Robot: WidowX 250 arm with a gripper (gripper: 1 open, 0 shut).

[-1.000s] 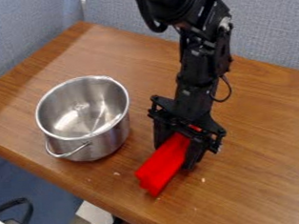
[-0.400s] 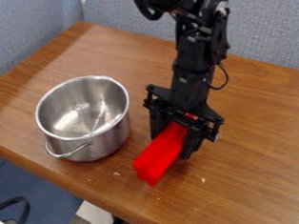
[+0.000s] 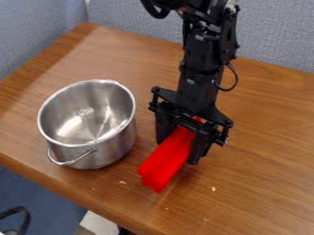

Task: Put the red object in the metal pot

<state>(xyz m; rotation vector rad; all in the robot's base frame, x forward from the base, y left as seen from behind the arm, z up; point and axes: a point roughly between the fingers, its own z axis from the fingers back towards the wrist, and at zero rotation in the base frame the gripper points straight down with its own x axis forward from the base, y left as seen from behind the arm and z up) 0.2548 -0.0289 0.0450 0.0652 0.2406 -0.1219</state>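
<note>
One red object [image 3: 164,167] lies to the right of the metal pot [image 3: 106,150] in the view, a little lower in the picture than the pot's middle. Its upper end runs in among the dark fingers of the gripper [image 3: 190,135], while most of its length sticks out below them, slanting down and toward the pot's side of the view. The gripper is closed on that upper end, pinching the red object. The fingers hide part of the block, so how deep it sits between them cannot be told. Whether the block's lower end touches the counter [image 3: 265,188] or hangs just above it cannot be told either.

The pot stands upright on the counter, with its mouth facing up and its wire handle [image 3: 71,159] hanging down the outside on the near side. Red object and pot are near each other but apart. The black arm [image 3: 207,56] comes down from the top of the view, to the right of the pot, and a thin cable [image 3: 234,75] loops out on the side away from the pot.

Compared with the earliest frame, the gripper and the red object have together shifted slightly up the picture and toward the pot's side. The pot has stayed where it was.
</note>
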